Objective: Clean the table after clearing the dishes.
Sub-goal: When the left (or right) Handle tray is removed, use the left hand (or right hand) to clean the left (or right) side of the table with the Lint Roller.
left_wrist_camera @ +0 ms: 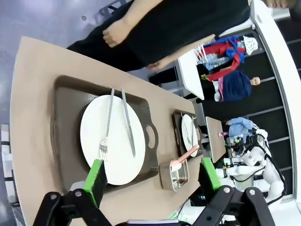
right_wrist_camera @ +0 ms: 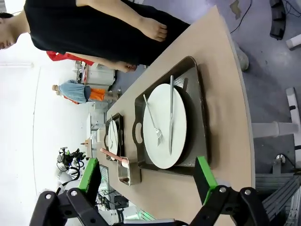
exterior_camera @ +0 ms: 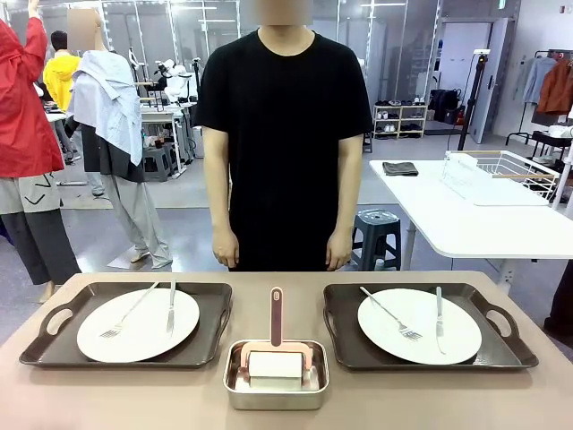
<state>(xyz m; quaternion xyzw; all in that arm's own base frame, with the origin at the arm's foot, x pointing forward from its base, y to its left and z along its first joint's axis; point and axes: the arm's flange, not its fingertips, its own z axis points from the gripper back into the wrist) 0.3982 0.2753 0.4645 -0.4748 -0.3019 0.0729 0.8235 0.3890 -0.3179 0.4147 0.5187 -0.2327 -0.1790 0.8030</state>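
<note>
Both dishes sit uncleared on the worktop (exterior_camera: pixel 107 399): the left plate (exterior_camera: pixel 138 324) on the left tray (exterior_camera: pixel 215 300) and the right plate (exterior_camera: pixel 419 326) on the right tray (exterior_camera: pixel 345 345). Between them, at the near edge, a small steel pan (exterior_camera: pixel 276 394) holds a pink-handled tool (exterior_camera: pixel 276 315). The left claw (left_wrist_camera: pixel 153 176) hangs released, its pads spread wide with nothing between them, and the left tray lies ahead of and below it. The right claw (right_wrist_camera: pixel 146 175) is just as slack and empty, facing the right tray in the same way. Each tray's long axis runs side to side along the worktop, so its cut-out handles sit at the short ends, one outer and one inner. The left arm is plainly nearer the left tray and the right arm nearer the right one; neither touches anything. The person (exterior_camera: pixel 285 134) stands at the far side, hands down. Clearing looks like the first job, with wiping to follow. I judge each claw would need to line up across a handle or rim to lift its own tray.
</note>
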